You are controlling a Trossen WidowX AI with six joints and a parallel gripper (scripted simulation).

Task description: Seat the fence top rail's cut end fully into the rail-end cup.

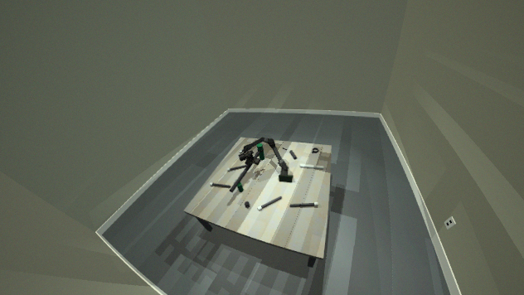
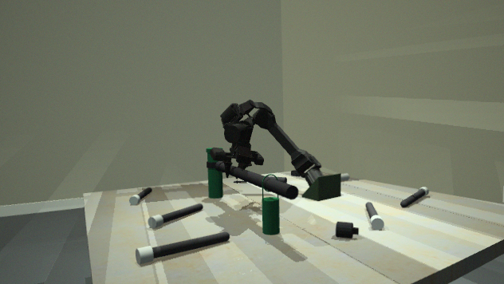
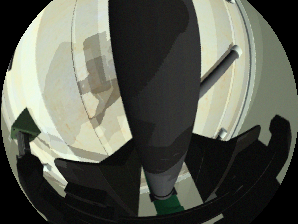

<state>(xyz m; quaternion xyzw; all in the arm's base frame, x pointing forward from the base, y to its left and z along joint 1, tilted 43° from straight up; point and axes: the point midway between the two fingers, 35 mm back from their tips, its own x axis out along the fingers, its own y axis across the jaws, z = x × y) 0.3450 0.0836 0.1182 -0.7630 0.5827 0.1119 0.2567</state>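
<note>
Gripper [image 2: 239,164] is clamped on the rail [image 2: 261,184] mid-frame, right beside the post [image 2: 215,175], I'd guess so it can steer the cut end into the cup [image 2: 218,165]. The loop [image 2: 269,184] carries the rail's other end.

The top rail [image 2: 259,181] was matte black, like the arm [image 2: 285,140] and gripper [image 2: 239,161]. Both posts — tall [image 2: 214,177] and short [image 2: 270,215] — were dark green, as was the arm's base [image 2: 324,187]. Loose pipes [image 2: 181,246] were black with pale grey ends. The table [image 2: 419,239] wore cream and tan stripes — worn-looking.
</note>
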